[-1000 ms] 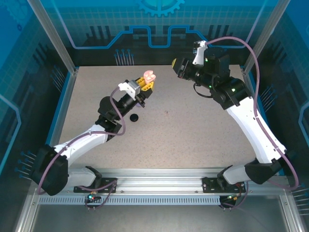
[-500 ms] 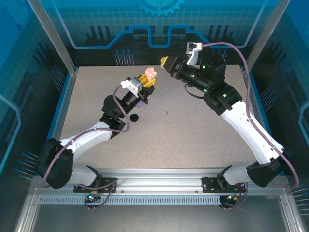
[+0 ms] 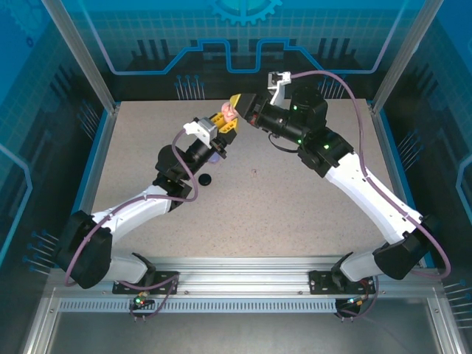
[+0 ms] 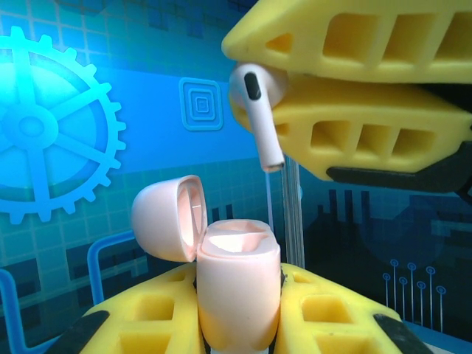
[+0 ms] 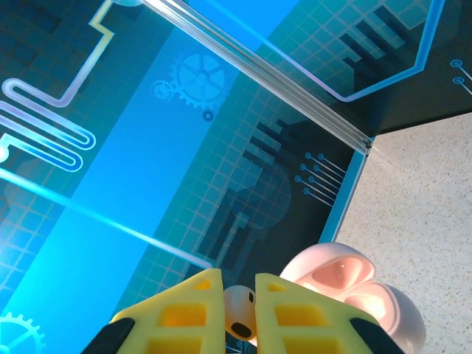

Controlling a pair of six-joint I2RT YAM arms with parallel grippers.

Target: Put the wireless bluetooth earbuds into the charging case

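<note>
Left wrist view: right hand [image 4: 247, 74] pinches 1 white earbud [image 4: 266, 134] by its head, stem down; left hand [image 4: 236, 328] clamps open case [image 4: 237, 276]. Likely light, slick, easily dropped.

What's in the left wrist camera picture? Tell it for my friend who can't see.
The right gripper pinches a pale earbud, stem pointing down, above an open pink charging case. The left gripper holds that case upright, lid flipped back, against a blue wall with a gear drawing.

Blue walls [image 3: 147, 37] printed with gears and circuit lines, aluminium posts [image 3: 77, 51], a speckled beige tabletop [image 3: 295, 214], evenly lit.
</note>
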